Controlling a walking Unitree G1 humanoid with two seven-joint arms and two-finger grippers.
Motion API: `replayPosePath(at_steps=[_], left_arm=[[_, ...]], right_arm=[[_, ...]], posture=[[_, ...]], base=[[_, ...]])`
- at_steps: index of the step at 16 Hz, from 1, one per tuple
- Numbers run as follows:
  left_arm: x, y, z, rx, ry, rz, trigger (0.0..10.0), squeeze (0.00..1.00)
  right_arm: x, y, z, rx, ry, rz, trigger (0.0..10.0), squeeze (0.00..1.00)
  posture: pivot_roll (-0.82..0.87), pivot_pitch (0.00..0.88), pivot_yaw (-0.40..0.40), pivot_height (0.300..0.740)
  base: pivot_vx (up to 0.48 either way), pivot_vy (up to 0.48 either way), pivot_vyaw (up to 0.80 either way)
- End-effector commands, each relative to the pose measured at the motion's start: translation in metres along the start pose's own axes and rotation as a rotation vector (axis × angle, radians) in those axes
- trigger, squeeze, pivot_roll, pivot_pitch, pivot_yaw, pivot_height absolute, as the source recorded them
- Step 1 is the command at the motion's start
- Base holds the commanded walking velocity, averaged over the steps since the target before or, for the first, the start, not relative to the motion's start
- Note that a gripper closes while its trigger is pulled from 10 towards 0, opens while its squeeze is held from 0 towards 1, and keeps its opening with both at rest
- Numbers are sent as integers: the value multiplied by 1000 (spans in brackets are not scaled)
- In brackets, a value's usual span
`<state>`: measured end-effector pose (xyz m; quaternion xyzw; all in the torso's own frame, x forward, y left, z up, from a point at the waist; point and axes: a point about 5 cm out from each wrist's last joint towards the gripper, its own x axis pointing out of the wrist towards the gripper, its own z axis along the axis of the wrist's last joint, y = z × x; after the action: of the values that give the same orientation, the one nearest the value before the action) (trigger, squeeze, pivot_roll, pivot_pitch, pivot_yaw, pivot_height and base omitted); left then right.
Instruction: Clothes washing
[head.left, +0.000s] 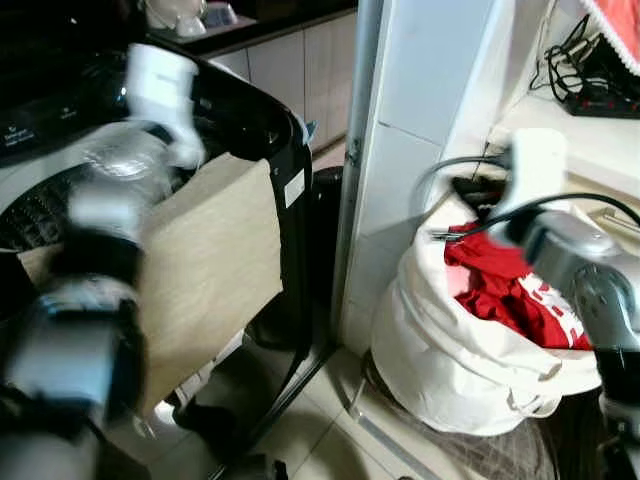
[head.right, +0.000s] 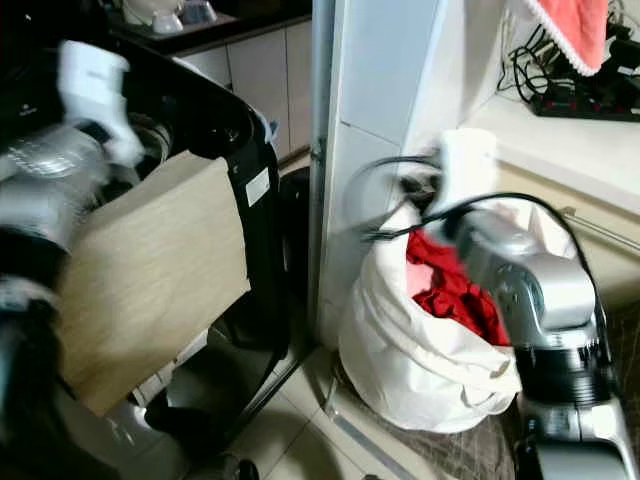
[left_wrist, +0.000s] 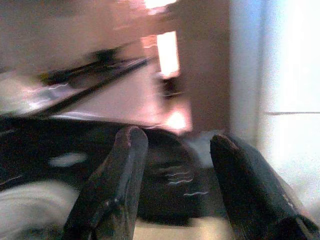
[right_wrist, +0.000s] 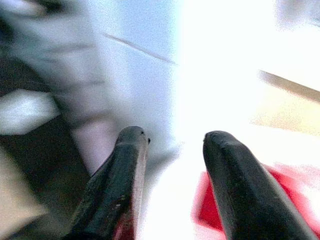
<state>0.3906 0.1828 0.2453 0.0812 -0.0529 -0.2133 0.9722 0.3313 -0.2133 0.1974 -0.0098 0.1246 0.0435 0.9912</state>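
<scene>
Reaching over the washing machine (head.left: 250, 120), your left gripper (left_wrist: 172, 165) has its fingers spread and holds nothing, with a beige cloth (head.left: 205, 270) draped over the rim below. Your right gripper (right_wrist: 172, 160) hangs spread too, just above the white laundry bag (head.left: 450, 350) stuffed with red clothes (head.left: 510, 295) by the tiled wall (head.left: 420, 110).

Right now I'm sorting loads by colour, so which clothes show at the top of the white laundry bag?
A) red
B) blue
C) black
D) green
A: red clothes fill the mouth of the white laundry bag, under the right gripper.
</scene>
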Motion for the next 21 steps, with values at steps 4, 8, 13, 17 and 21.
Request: replayPosePath(at_steps=[4,8,13,17,21], left_arm=[[-15,-72,-9,-17,-30,-380,10000,0],[-49,-117,-20,-49,-16,-651,10000,0],[-66,-131,-21,-108,4,-721,10000,0],[-72,-135,-20,-121,6,-726,10000,0],[-75,-138,-20,-138,19,-738,10000,0]], right_arm=[[19,-46,-40,-81,156,-224,10000,1000],[18,-84,-80,80,260,-450,10000,1000],[13,-99,-100,208,238,-570,10000,1000],[7,-109,-112,379,154,-632,10000,1000],[3,-111,-124,363,202,-642,10000,0]], posture=[[-86,20,74,740],[-76,23,66,740],[-72,18,68,740],[-66,19,68,740],[-65,22,68,740]], base=[[0,0,0],[0,0,0],[0,0,0],[0,0,0],[0,0,0]])
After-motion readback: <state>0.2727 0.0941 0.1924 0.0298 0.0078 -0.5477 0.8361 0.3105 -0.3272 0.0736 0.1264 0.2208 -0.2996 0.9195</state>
